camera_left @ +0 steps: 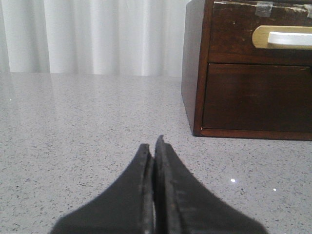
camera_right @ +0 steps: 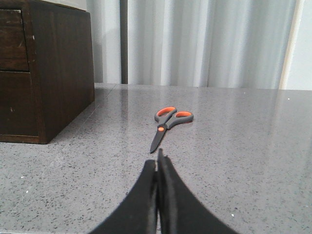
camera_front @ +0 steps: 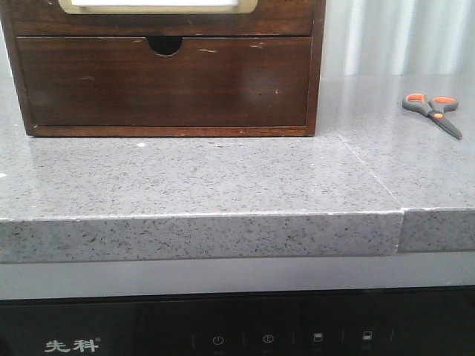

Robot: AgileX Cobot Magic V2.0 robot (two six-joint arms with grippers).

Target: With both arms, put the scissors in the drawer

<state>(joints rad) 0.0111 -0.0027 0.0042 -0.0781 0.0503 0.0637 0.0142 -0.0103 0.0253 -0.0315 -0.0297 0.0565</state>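
The scissors [camera_front: 433, 110] lie flat on the grey stone counter at the far right, orange-and-grey handles toward the back, blades closed. In the right wrist view the scissors [camera_right: 166, 125] lie just ahead of my right gripper [camera_right: 157, 157], which is shut and empty, blade tip pointing at it. The drawer [camera_front: 157, 7] with the white panel framed in tan is the upper one of the wooden cabinet, closed, cut off by the frame top. It also shows in the left wrist view [camera_left: 261, 36]. My left gripper [camera_left: 153, 144] is shut and empty, low over the counter beside the cabinet's left.
Below it is the plain dark drawer with a half-round notch [camera_front: 163, 81], closed. The cabinet [camera_right: 46, 68] stands to the left of the scissors. The counter front edge [camera_front: 200, 233] has a seam at the right. White curtains hang behind.
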